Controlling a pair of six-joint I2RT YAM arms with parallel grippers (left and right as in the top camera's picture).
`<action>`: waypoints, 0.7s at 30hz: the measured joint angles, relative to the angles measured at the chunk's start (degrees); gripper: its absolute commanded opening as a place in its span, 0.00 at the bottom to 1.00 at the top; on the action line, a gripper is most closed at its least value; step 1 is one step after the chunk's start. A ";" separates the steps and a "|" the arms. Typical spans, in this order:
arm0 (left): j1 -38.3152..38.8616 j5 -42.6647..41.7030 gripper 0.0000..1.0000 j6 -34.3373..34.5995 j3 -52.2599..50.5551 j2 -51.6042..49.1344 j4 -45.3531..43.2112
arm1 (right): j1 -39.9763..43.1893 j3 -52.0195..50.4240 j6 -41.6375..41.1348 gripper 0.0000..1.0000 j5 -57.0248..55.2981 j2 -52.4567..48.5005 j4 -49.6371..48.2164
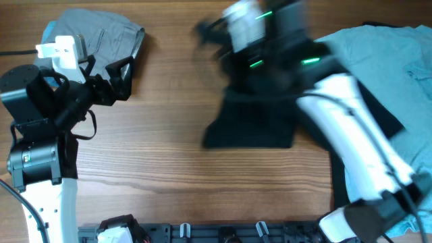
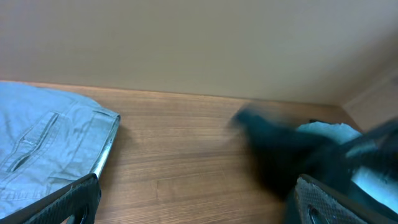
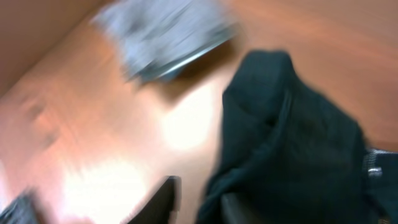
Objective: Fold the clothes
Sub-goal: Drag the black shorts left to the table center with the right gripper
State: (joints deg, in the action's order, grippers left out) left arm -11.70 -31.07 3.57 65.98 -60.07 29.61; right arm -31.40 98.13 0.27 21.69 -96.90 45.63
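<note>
A dark garment is in the air over the middle of the table; it also fills the right wrist view. My right gripper is blurred above its far edge. In the right wrist view the right gripper's fingers stand apart with bare table between them, and the cloth lies against the right finger. A folded grey garment sits at the far left, also in the left wrist view. My left gripper is open and empty beside it, fingers wide.
A pile of light blue clothes over another dark piece covers the right side of the table. The light blue cloth also shows in the left wrist view. A wall rises behind the table's far edge.
</note>
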 measured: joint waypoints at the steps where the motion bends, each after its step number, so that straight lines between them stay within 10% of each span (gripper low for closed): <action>1: -0.07 0.00 1.00 0.00 0.00 0.00 -0.04 | -4.48 -0.17 -0.02 0.81 -0.57 -1.75 0.17; 6: -0.07 -0.31 1.00 0.00 0.00 0.00 -0.31 | -14.34 -0.55 -3.37 0.86 -10.14 -4.39 1.18; 21: 20.63 2.14 0.71 -10.64 0.85 -31.82 -1.66 | 16.39 -0.48 -14.21 0.86 -12.66 7.98 10.82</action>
State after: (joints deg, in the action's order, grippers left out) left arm 8.93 -28.93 -7.07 66.83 -91.90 27.94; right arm -15.00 97.65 -13.93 9.04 -88.92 56.45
